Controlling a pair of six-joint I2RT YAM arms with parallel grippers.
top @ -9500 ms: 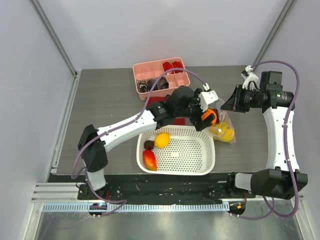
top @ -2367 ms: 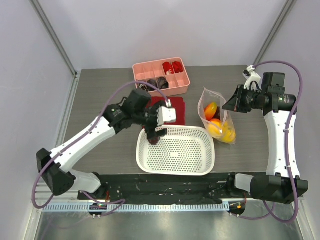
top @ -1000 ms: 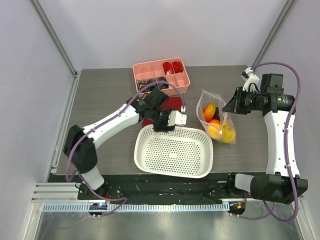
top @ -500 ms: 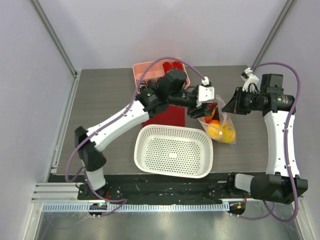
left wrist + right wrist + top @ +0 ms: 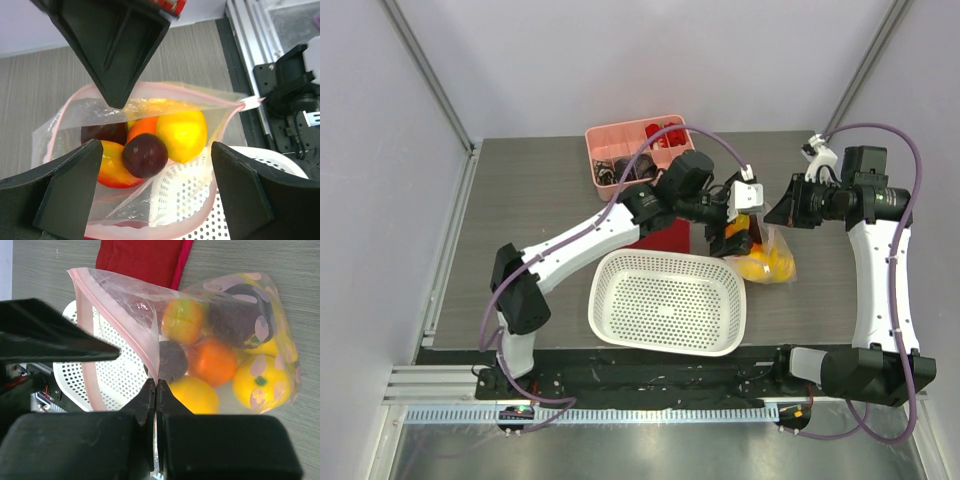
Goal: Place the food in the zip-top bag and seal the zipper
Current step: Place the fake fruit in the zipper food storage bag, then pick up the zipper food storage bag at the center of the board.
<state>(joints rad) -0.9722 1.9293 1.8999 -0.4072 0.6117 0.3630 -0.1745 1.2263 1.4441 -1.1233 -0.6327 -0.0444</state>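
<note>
**Desk:** Read me the scene, near to far.

**Operator:** Nearest my arm bases is the white basket, standing on the grey table. Just past its far right corner is the zip-top bag, its mouth turned toward my left arm. On both wrist views part of the basket shows through the plastic.

**Desk:** Contents?

**Operator:** On my left wrist view, a dark plum sits in front. It touches a red-yellow mango on one side and a lemon on the other, with an orange behind them. All are inside the bag.

**Desk:** Left gripper?

**Operator:** My left gripper has its jaws spread wide over the bag's mouth and holds nothing. The plum lies between the fingers, clear of both.

**Desk:** Right gripper?

**Operator:** My right gripper is closed flat on the bag's upper lip, pinching the plastic and holding that lip up.

**Desk:** Zipper?

**Operator:** The zipper is a pink-tinted strip along the mouth. It is unsealed, its two lips well apart.

**Desk:** Beyond the bag?

**Operator:** A red cloth lies beside the bag, partly under my left arm. Farthest back is the pink tray.
</note>
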